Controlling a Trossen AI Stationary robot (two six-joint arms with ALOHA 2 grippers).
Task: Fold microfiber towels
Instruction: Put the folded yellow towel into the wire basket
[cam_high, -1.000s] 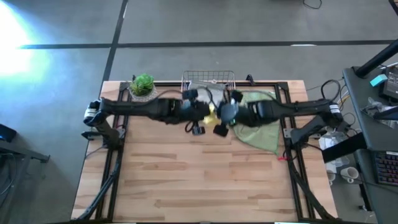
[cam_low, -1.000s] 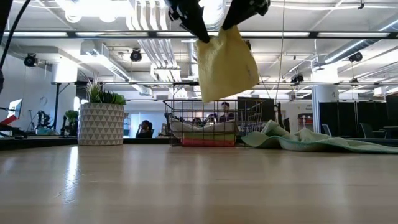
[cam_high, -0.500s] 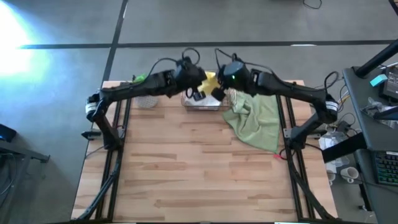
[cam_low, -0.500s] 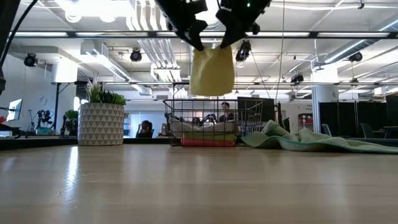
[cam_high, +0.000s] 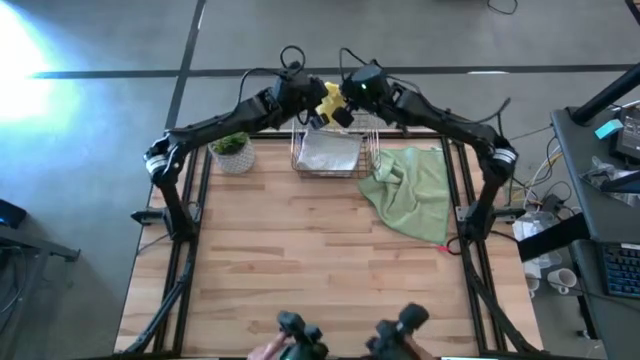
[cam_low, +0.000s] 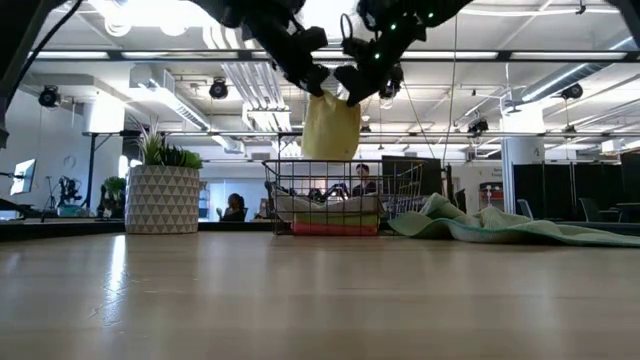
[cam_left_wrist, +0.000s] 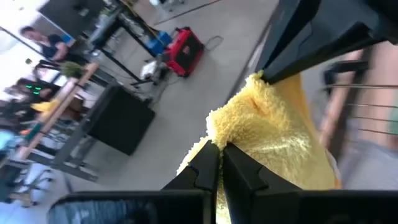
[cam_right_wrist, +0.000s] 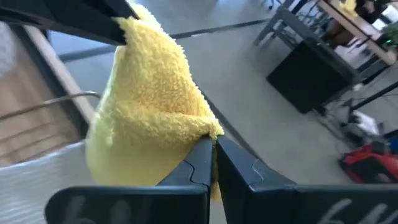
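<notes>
Pinching the yellow towel (cam_high: 329, 100) between closed fingers, the left gripper (cam_high: 312, 103) and the right gripper (cam_high: 345, 95) meet high above the far edge of the table (cam_high: 320, 270), close together. The towel hangs folded between them, above the wire basket (cam_high: 330, 152), where a grey towel (cam_high: 328, 150) lies on top. Both arms reach inward and upward from the table's sides, elbows raised. A pale green towel (cam_high: 415, 190) lies crumpled on the table just right of the basket. A potted plant (cam_high: 232, 150) stands to its left.
</notes>
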